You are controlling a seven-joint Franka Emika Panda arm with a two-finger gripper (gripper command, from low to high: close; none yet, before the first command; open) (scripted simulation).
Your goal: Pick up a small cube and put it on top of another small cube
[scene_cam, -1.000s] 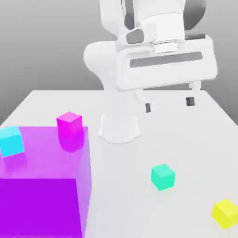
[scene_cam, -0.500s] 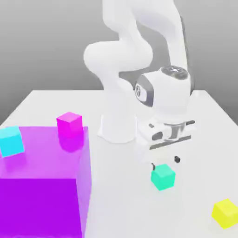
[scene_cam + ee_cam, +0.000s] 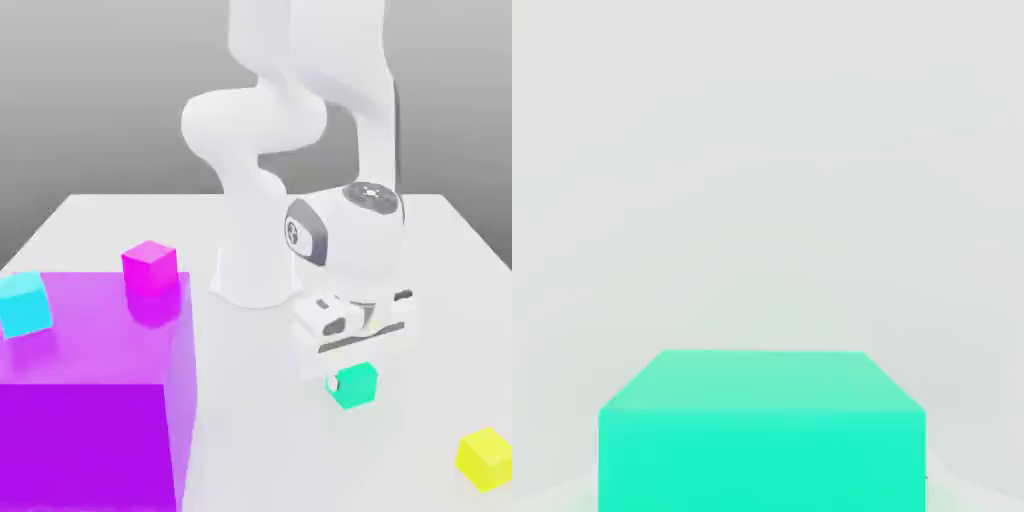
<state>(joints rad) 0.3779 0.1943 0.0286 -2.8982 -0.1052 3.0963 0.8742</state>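
The claw (image 3: 352, 368) stood low over the white desk (image 3: 430, 300), pointing straight down, with the small teal-green cube (image 3: 353, 385) directly beneath it and rising between its fingers; the jaws were drawn in against the cube's sides, so the claw is judged to have been gripping the cube, which rested on the desk. In the hand view the same cube (image 3: 762, 430) sat close under the camera, square to it and centred, which supports a well-aligned hold with no visible tilt. The cube had no long axis, all its faces being alike, so the relation governing the coming move was that of direction: the candidate base cubes lay away from the claw on different sides. Nearest was the yellow cube (image 3: 486, 458), on the desk toward the exterior view's right and closer to that camera than the claw. Farther off, toward the exterior view's left, the magenta cube (image 3: 150, 267) and beyond it the cyan-blue cube (image 3: 24, 303) stood on the large glossy purple block (image 3: 90, 400). A straight lift appeared necessary before any sideways carry toward a chosen base.
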